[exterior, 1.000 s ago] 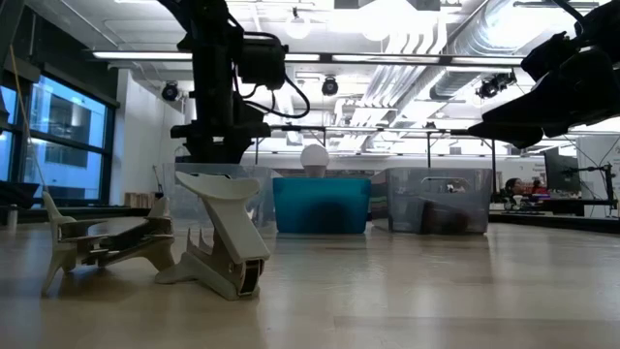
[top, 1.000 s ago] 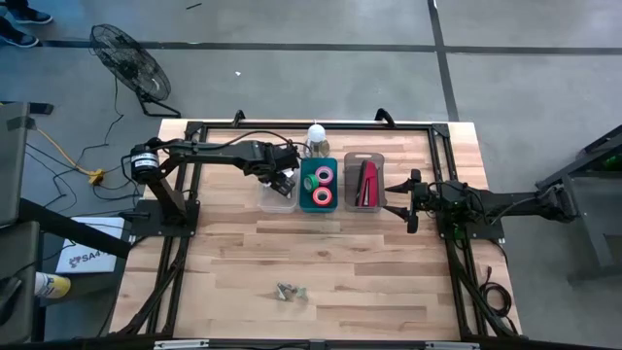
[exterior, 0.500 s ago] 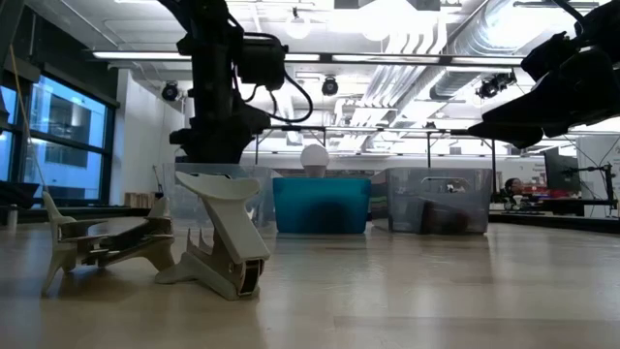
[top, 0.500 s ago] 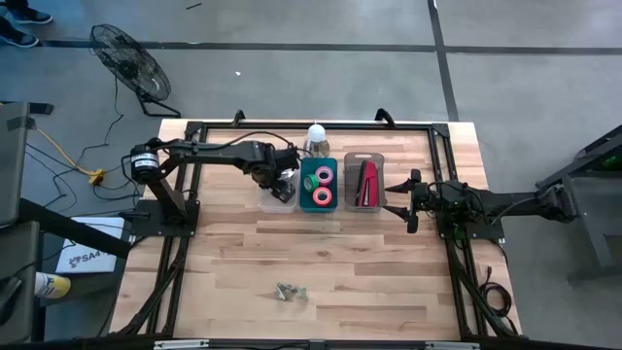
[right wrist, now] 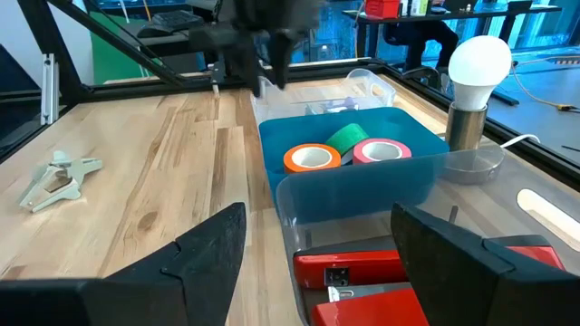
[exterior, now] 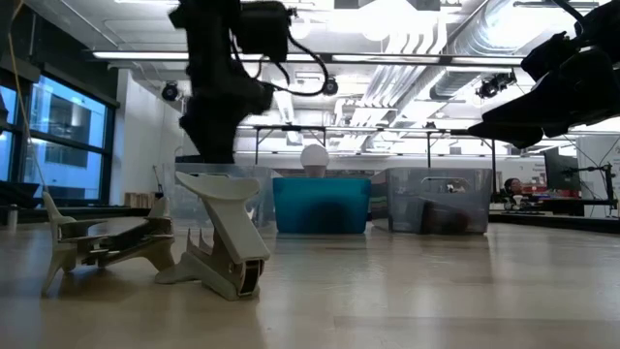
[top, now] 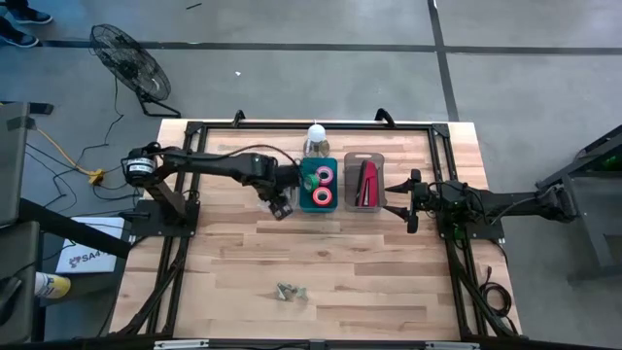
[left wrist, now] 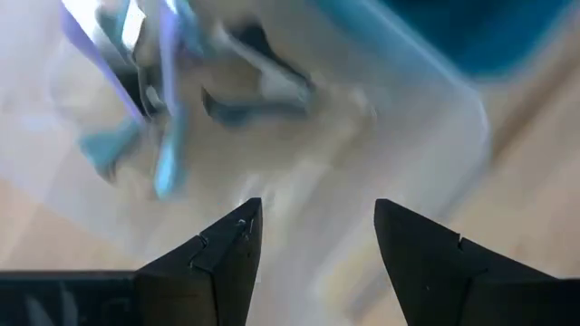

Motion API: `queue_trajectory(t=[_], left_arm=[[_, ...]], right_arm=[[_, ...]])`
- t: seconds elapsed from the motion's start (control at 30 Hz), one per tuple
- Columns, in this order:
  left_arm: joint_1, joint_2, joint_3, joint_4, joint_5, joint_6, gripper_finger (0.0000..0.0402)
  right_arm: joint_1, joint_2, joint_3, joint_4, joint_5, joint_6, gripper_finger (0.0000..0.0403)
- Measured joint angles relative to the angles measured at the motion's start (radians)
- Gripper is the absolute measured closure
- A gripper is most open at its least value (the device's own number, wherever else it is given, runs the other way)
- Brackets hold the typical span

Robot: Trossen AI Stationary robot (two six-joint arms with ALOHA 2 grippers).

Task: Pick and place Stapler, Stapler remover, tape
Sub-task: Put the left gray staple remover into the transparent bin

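The red stapler (top: 366, 183) lies in a clear bin at the far middle and also shows in the right wrist view (right wrist: 362, 272). Several tape rolls (top: 322, 185) lie in the teal bin (right wrist: 299, 195) beside it. Two pale staple removers (top: 290, 291) rest on the table near its front edge, large in the low view (exterior: 155, 247). My left gripper (top: 280, 208) is open and empty above the near edge of a clear bin (top: 272, 199). That bin holds blurred staple removers (left wrist: 154, 100). My right gripper (top: 410, 200) is open and empty, right of the stapler bin.
A white bulb lamp (top: 316, 134) stands just behind the teal bin, and it also shows in the right wrist view (right wrist: 480, 68). The three bins stand side by side in a row. Bare wood lies between the bins and the loose staple removers.
My left gripper has drawn back from over the clear bin toward the table's near edge, and its wrist has turned about. My right arm has kept still. The staple removers on the table have not moved.
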Motion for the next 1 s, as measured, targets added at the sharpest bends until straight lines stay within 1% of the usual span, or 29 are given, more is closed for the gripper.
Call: queue_trajectory(t=[0.07, 0.13, 0.2, 0.3, 0.37, 0.53, 0.67, 0.83, 0.9, 1.0], left_arm=[[-0.035, -0.008, 0.018, -0.039, -0.004, 0.018, 0.0192], [-0.07, -0.01, 0.04, -0.032, -0.004, 0.032, 0.0192], [-0.105, -0.02, 0.049, -0.067, 0.0, 0.046, 0.0192], [-0.161, -0.022, 0.068, -0.051, 0.015, 0.061, 0.0192], [-0.198, -0.03, 0.07, -0.082, 0.037, 0.077, 0.0192], [-0.284, -0.032, 0.075, -0.079, 0.085, 0.079, 0.0192], [-0.35, -0.032, 0.075, -0.065, 0.104, 0.078, 0.0192], [-0.422, -0.032, 0.075, -0.003, 0.104, 0.079, 0.0192], [-0.449, -0.032, 0.075, 0.029, 0.104, 0.112, 0.0192], [-0.498, -0.031, 0.074, 0.078, 0.102, 0.218, 0.0192]], right_arm=[[0.0, 0.0, 0.0, -0.001, 0.0, 0.0, 0.0135], [0.0, 0.0, 0.0, -0.001, 0.0, 0.0, 0.0135], [0.0, 0.0, 0.0, -0.001, 0.0, 0.0, 0.0135], [0.0, 0.0, 0.0, -0.002, 0.0, 0.0, 0.0135], [0.0, 0.0, 0.0, -0.002, 0.0, 0.0, 0.0135], [0.0, 0.0, 0.0, -0.003, 0.0, 0.0, 0.0135], [0.0, 0.0, 0.0, -0.004, 0.0, 0.0, 0.0135], [0.0, 0.0, 0.0, -0.004, 0.0, 0.0, 0.0135], [0.0, 0.0, 0.0, -0.004, 0.0, 0.0, 0.0135], [0.0, 0.0, 0.0, -0.004, 0.0, 0.0, 0.0135]])
